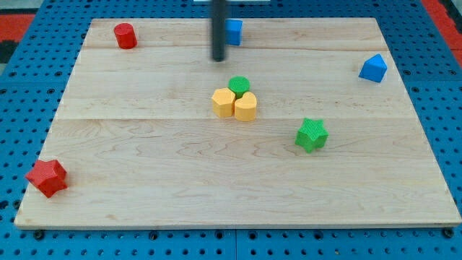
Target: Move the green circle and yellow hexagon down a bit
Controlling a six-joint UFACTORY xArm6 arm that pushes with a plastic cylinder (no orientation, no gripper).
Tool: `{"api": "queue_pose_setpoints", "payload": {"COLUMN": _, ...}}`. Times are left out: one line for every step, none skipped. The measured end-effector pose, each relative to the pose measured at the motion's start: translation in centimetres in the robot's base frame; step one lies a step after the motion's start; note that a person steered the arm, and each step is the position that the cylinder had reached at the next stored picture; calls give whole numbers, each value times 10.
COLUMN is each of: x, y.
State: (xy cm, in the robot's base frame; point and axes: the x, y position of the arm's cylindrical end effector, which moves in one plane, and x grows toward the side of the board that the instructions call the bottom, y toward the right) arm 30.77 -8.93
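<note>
My tip (218, 58), a bare rod grasping nothing, moves over the wooden board (144, 180) just above the green circle (239, 84) and yellow hexagon (223, 102), blue pegboard (29, 79) all around.

A robotics lab bench is showing here: a pale wooden board (144, 180) is lying on a blue perforated metal table (22, 79), visible from nine to three o'clock.
</note>
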Motion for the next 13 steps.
{"api": "queue_pose_setpoints", "payload": {"x": -27, "y": -112}}
{"api": "queue_pose_setpoints", "payload": {"x": -56, "y": -110}}
{"api": "queue_pose_setpoints", "payload": {"x": -48, "y": -86}}
{"api": "queue_pose_setpoints", "payload": {"x": -37, "y": -60}}
{"api": "queue_pose_setpoints", "payload": {"x": -37, "y": -60}}
{"api": "queue_pose_setpoints", "payload": {"x": -37, "y": -60}}
{"api": "queue_pose_setpoints", "payload": {"x": -37, "y": -54}}
{"api": "queue_pose_setpoints", "payload": {"x": -37, "y": -53}}
{"api": "queue_pose_setpoints", "payload": {"x": -37, "y": -53}}
{"api": "queue_pose_setpoints", "payload": {"x": -16, "y": -23}}
{"api": "queue_pose_setpoints", "payload": {"x": -5, "y": 78}}
{"api": "queue_pose_setpoints", "payload": {"x": -13, "y": 183}}
{"api": "queue_pose_setpoints", "payload": {"x": -55, "y": 268}}
